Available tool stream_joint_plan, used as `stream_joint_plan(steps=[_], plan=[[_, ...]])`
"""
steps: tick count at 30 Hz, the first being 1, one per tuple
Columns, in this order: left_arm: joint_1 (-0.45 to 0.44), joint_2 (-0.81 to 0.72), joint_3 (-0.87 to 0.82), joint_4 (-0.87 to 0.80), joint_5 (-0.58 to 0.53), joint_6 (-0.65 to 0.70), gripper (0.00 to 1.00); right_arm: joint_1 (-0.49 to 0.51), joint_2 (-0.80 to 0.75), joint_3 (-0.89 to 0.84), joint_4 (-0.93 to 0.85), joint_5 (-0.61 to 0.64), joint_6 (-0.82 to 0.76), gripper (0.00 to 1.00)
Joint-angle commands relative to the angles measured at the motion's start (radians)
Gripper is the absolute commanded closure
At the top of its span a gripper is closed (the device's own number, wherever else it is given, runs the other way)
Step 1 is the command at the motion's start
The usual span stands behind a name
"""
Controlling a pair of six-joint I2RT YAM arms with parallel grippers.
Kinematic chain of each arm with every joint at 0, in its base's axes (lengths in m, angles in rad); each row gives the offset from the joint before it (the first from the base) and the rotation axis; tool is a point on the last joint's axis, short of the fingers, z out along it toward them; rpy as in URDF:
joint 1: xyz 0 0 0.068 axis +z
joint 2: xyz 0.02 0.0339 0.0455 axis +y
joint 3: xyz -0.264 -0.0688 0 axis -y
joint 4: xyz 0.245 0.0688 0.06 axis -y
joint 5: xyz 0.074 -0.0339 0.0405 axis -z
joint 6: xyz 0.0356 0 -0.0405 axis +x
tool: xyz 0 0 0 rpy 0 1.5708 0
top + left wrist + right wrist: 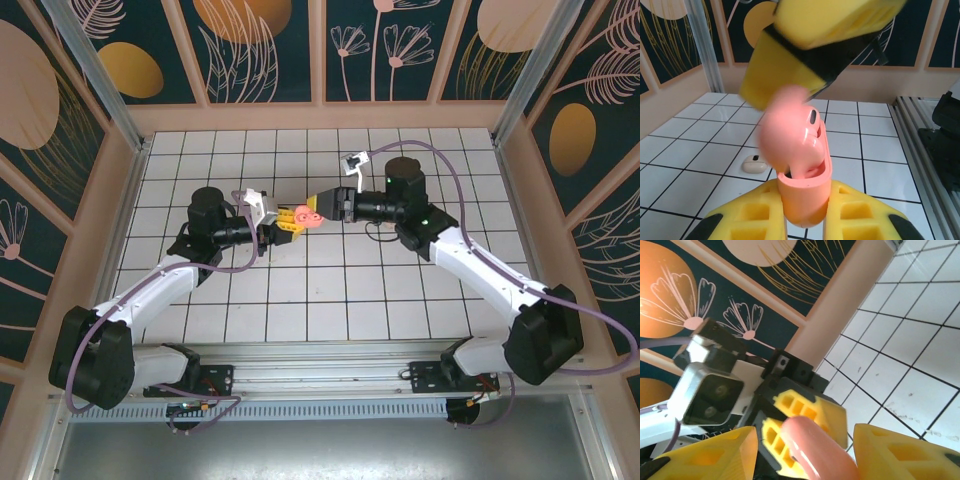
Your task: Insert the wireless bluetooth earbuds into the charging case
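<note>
The right hand (772, 60) is blurred and cropped at top; the charging case (805, 200) lid is blurred.

My left gripper's (803, 212) jaws hold the charging case (805, 192) above the counter (685, 192); a white object lies below, leftward in that wrist's view.

The worktop (400, 300) is a field of white square tiles with dark lines between them, evenly lit, with only soft shadows. At twelve o'clock a pale peach ledge (320, 117) borders it. Walls rise at nine, twelve and three o'clock: dark teal panels (405, 45) in peach frames, printed with thin pale flowers and leaves and large orange discs (243, 25). Silver metal posts (92, 70) stand at the ten and two o'clock corners. At six o'clock a silver rail (320, 358) runs along the near edge, with a grey metal sheet (320, 450) below it.
</note>
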Motion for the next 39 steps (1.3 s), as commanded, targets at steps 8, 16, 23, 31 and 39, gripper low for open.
stream_joint_plan(steps=[8,16,23,31,39], plan=[[-0.004,0.028,0.055,-0.023,-0.078,-0.067,0.92,-0.021,-0.177,-0.078,-0.032,0.153,0.015,0.47],[-0.028,0.142,0.154,-0.093,-0.273,-0.387,0.92,-0.175,-0.225,-0.201,-0.195,0.45,0.178,0.48],[-0.072,0.31,0.235,-0.098,-0.347,-0.781,0.93,-0.327,-0.288,-0.321,-0.169,0.403,0.225,0.47],[-0.181,0.612,0.486,-0.22,-0.387,-0.976,0.92,-0.418,-0.325,-0.356,-0.198,0.371,0.177,0.47],[-0.234,0.826,0.684,-0.297,-0.391,-1.088,0.91,-0.459,-0.322,-0.417,-0.141,0.311,0.192,0.47]])
